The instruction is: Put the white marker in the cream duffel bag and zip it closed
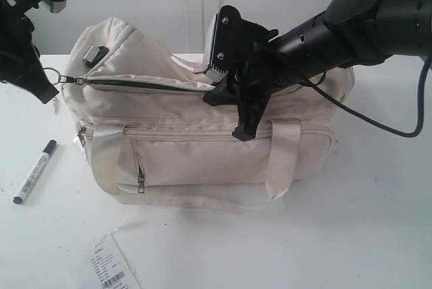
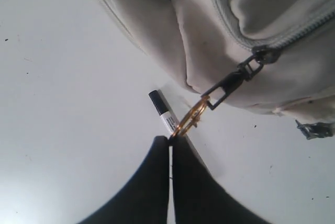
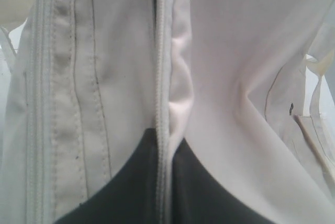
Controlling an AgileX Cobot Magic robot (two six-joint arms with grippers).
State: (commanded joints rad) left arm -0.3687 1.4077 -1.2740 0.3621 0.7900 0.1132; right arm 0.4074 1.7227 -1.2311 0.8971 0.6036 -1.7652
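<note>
Left gripper (image 2: 170, 139) clenched on gold zipper-pull ring (image 2: 189, 120). Right gripper (image 3: 164, 145) pinching top zipper edge (image 3: 162, 77) of cream duffel bag (image 1: 202, 154). White marker (image 1: 35, 172) lies on table (image 1: 337, 235) beside bag, not yet inside. I judge bag-opening step in hand. Next I must free one gripper for marker.

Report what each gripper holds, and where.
Left gripper: the gold ring on the zipper pull of the cream duffel bag. Right gripper: fabric edge at its top zipper.

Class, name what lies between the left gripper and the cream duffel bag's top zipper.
A gold ring and a dark zipper pull span from the left gripper to the cream duffel bag; the left wrist view shows this.
</note>
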